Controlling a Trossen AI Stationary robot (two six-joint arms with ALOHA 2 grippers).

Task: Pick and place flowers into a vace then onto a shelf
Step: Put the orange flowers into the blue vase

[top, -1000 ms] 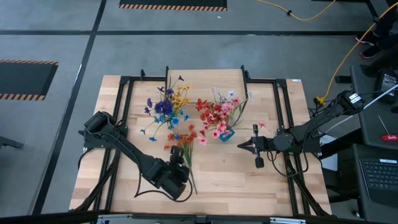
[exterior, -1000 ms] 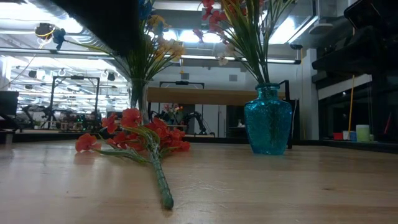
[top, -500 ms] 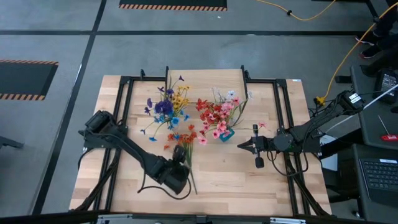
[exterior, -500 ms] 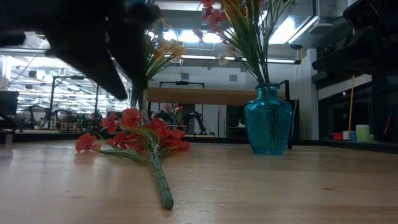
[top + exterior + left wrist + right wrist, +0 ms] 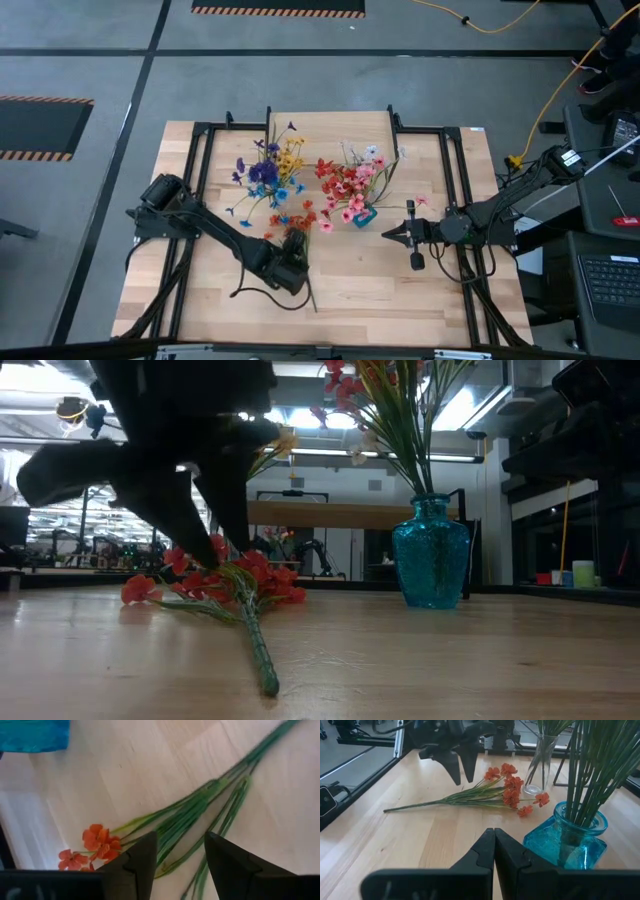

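Note:
An orange flower spray (image 5: 296, 225) lies flat on the table, its blossoms (image 5: 509, 787) toward the far side and its green stem (image 5: 262, 660) toward the near edge. My left gripper (image 5: 181, 860) hangs open just above the spray's stems (image 5: 185, 815), pointing steeply down, one finger on either side and clear of them. My right gripper (image 5: 388, 234) waits shut, right of the blue glass vase (image 5: 430, 555), which holds red, pink and white flowers (image 5: 350, 180). The shelf (image 5: 330, 514) stands at the table's far middle.
A clear glass vase (image 5: 540, 767) with purple, yellow and blue flowers (image 5: 268, 170) stands just beyond the orange spray. Black frame rails (image 5: 200, 180) run along both sides of the table. Bare wood lies toward the near edge (image 5: 370, 290).
My left gripper has come down over the orange spray, moving a little toward the table's far edge and rolling at the wrist; its fingers now straddle the stems. The spray has not moved.

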